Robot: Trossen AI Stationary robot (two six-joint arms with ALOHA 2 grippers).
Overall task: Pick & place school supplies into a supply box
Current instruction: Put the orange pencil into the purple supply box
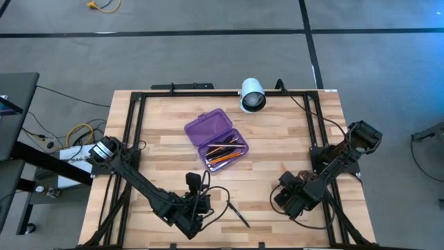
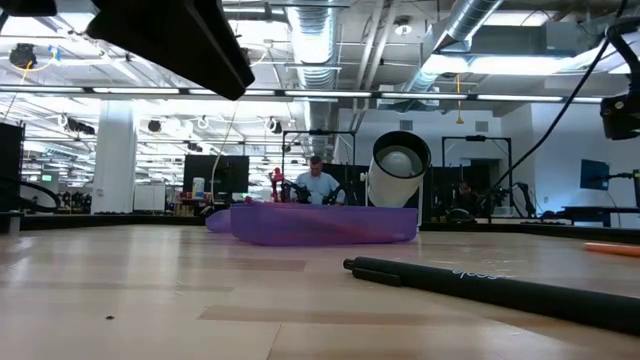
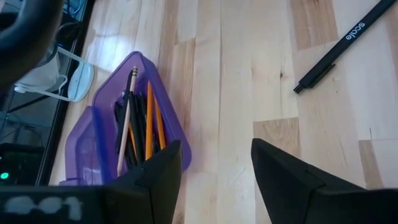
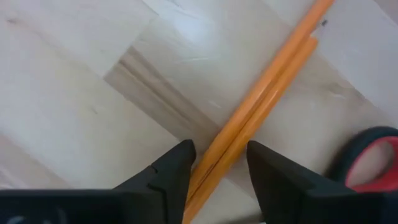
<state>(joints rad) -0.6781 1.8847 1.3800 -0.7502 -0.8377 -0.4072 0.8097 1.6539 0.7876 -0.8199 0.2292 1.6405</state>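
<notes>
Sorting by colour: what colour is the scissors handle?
Black, with a red inner edge; the scissors handle shows best in the right wrist view.

The supply box (image 1: 216, 139) lies open near the desk's (image 1: 277, 149) middle, pencils and pens (image 1: 223, 153) inside it. A lamp (image 1: 252, 95) stands at the far edge. One pen (image 1: 238, 214) lies near the front edge, between both arms.

Purple supply box (image 1: 216, 138), orange pencils (image 4: 261, 112), black pen (image 3: 339, 45).

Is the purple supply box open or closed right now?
Open. The purple supply box has its lid swung back flat on the table, and pencils and pens show inside the tray.
</notes>
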